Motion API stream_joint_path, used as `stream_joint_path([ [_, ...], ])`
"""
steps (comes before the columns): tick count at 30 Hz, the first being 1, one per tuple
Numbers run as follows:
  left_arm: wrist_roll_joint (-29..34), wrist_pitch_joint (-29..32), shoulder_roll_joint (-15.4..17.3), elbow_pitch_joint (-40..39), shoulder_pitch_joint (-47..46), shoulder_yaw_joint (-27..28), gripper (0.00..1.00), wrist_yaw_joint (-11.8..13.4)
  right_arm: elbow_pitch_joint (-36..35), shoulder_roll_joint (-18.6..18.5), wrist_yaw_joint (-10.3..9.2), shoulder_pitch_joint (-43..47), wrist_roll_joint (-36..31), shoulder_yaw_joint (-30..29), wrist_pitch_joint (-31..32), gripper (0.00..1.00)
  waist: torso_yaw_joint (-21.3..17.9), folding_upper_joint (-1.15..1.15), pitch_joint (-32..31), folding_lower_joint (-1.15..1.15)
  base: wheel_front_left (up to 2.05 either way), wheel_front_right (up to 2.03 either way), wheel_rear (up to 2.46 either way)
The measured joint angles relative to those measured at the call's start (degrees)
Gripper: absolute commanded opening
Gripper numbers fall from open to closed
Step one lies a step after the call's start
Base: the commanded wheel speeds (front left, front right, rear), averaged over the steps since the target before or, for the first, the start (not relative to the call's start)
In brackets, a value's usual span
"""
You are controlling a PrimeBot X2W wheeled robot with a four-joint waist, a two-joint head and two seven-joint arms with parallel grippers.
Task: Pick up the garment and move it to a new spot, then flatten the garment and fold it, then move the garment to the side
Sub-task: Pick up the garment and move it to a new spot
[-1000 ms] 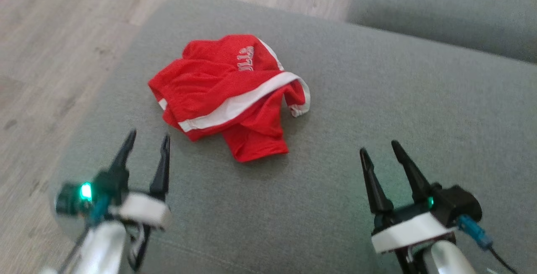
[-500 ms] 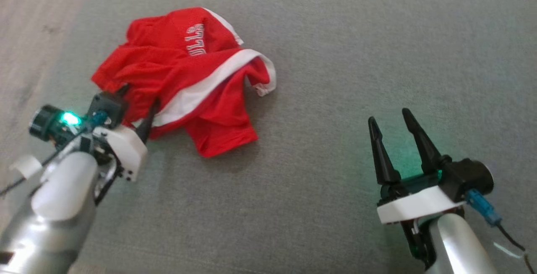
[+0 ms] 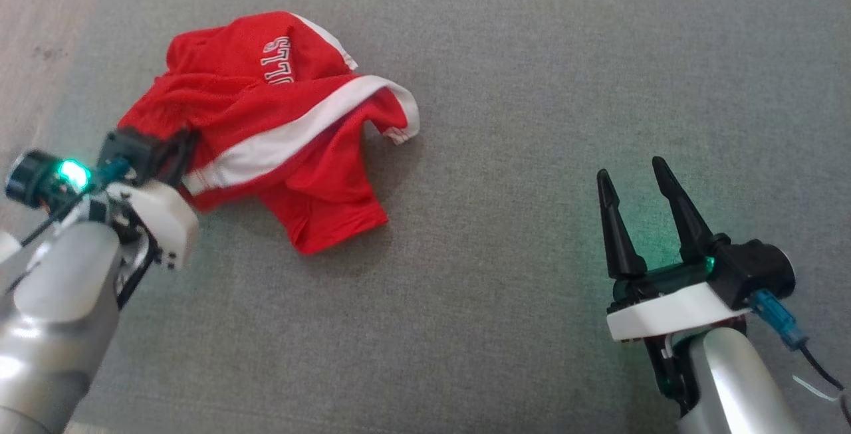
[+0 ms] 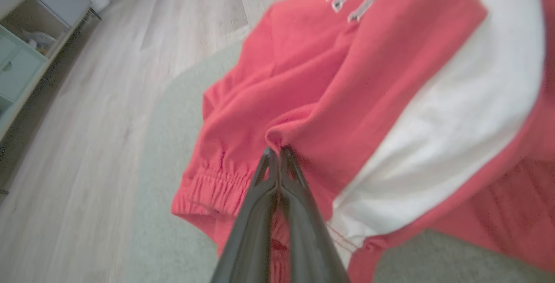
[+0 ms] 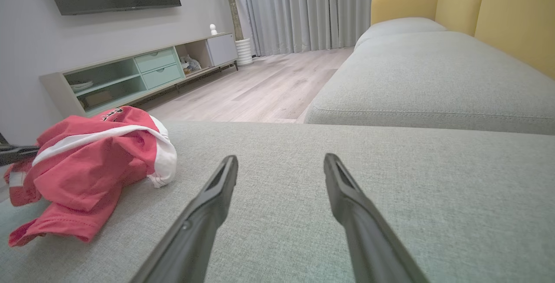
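A crumpled red garment [image 3: 266,128] with white bands and white lettering lies on the grey sofa cushion [image 3: 532,155], at the upper left of the head view. My left gripper [image 3: 174,148] is at its left edge. In the left wrist view the two fingers press together, pinching a fold of the red garment [image 4: 347,79] at the left gripper's tips [image 4: 277,151]. My right gripper [image 3: 635,178] hovers open over bare cushion, far right of the cloth. The right wrist view has the right gripper [image 5: 279,161] with fingers wide apart and the garment [image 5: 86,166] at far left.
Wooden floor [image 3: 33,22] runs past the cushion's left edge. A second sofa seat [image 5: 433,75] with a yellow backrest [image 5: 498,14] stands beyond the cushion. A low TV cabinet [image 5: 130,75] lines the wall across the floor.
The camera has shifted. My left gripper reached forward from open over the cushion into the garment's left edge and shut on a fold. The right gripper stayed open.
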Motion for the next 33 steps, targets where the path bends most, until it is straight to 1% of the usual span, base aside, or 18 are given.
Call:
stream_joint_path([
  [2,0.0,-2.9,0.0,-0.2,-1.0,0.6,0.00,0.2,0.1,0.0,0.00,0.1,0.0,-0.2,0.0,1.00,0.2,0.00,-0.7,-0.01,0.00,0.00,0.00],
  [6,-0.5,-7.5,0.1,-2.7,-2.8,2.6,0.00,2.6,0.3,0.0,0.00,0.2,0.7,-0.2,0.0,1.00,0.6,0.00,-2.7,-0.01,0.00,0.00,0.00],
  [8,-1.0,-8.6,0.4,-4.9,-3.6,3.5,0.00,3.2,0.5,0.0,0.00,0.4,1.2,-0.2,0.0,1.00,0.7,0.00,-3.9,0.00,0.00,0.00,0.00],
  [13,-1.0,-10.0,2.5,-12.7,-4.3,5.4,0.00,6.2,0.7,0.0,0.00,2.0,2.7,-0.2,0.0,1.00,0.6,0.00,-6.8,-0.01,0.00,0.00,0.00],
  [17,-1.0,-9.4,4.3,-19.2,-4.2,6.1,0.00,8.4,0.6,0.0,0.00,2.7,3.2,0.0,0.0,1.00,-0.4,0.00,-8.2,-0.01,0.00,0.00,0.00],
  [18,-1.0,-9.4,4.3,-19.2,-4.2,6.1,0.00,8.4,0.6,0.0,0.00,2.7,3.2,0.0,0.0,1.00,-0.4,0.00,-8.2,-0.01,0.00,0.00,0.00],
  [21,-1.0,-8.5,5.1,-24.0,-3.7,6.2,0.00,9.9,0.6,0.0,0.00,2.7,4.0,-0.2,0.0,1.00,-1.7,0.00,-8.6,-0.01,0.00,0.00,0.00],
  [24,-0.9,-7.9,5.3,-28.6,-3.1,6.0,0.00,10.8,0.5,0.0,0.00,2.7,4.2,-0.4,0.0,1.00,-2.8,0.00,-8.9,-0.01,0.00,0.00,0.00],
  [29,-0.4,-6.2,4.9,-36.1,-2.9,5.2,0.00,12.2,0.4,0.0,0.00,2.7,4.7,-0.6,0.0,1.00,-5.3,0.00,-9.2,0.00,0.00,0.00,0.00],
  [33,-0.4,-4.0,2.9,-40.1,-3.4,3.4,0.00,12.2,-0.3,0.0,0.00,2.6,5.8,-1.0,0.0,1.00,-8.2,0.00,-9.4,0.00,0.00,0.00,0.00],
])
